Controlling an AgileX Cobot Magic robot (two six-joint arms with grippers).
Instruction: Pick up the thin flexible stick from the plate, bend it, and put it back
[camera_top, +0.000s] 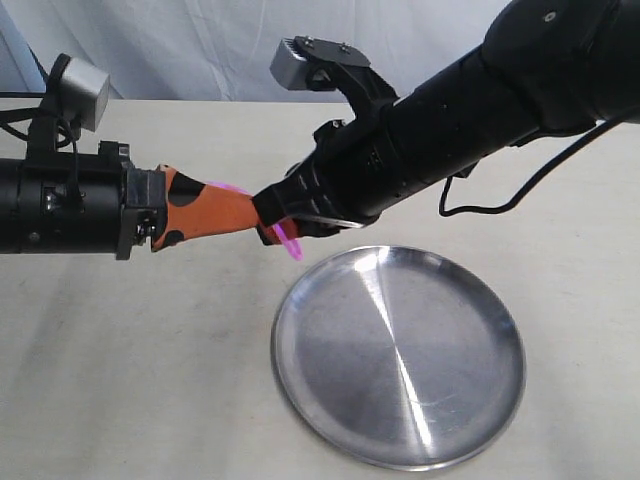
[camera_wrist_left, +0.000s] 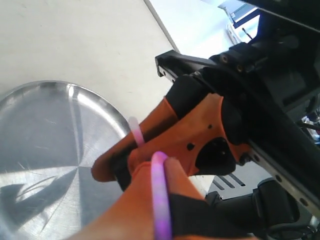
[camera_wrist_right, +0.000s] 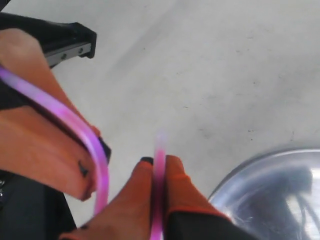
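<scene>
The thin pink stick (camera_top: 291, 245) is off the plate, in the air beyond the plate's far-left rim, and both grippers hold it. My left gripper (camera_top: 248, 210), with orange fingers, is shut on one end (camera_wrist_left: 161, 195). Tip to tip with it, my right gripper (camera_top: 272, 224) is shut on the other end (camera_wrist_right: 159, 172). Between them the stick bows in a tight curve (camera_wrist_right: 80, 125), and a whitish tip (camera_wrist_left: 135, 131) pokes out past the right gripper's fingers (camera_wrist_left: 200, 132). The shiny silver plate (camera_top: 400, 385) lies on the table below and to the right, with nothing on it.
The beige tabletop (camera_top: 120, 370) spreads around the plate. A pale curtain (camera_top: 200, 45) hangs behind the table. The right arm's black body (camera_top: 470, 110) reaches in from the upper right, with a cable (camera_top: 520, 190) looping under it.
</scene>
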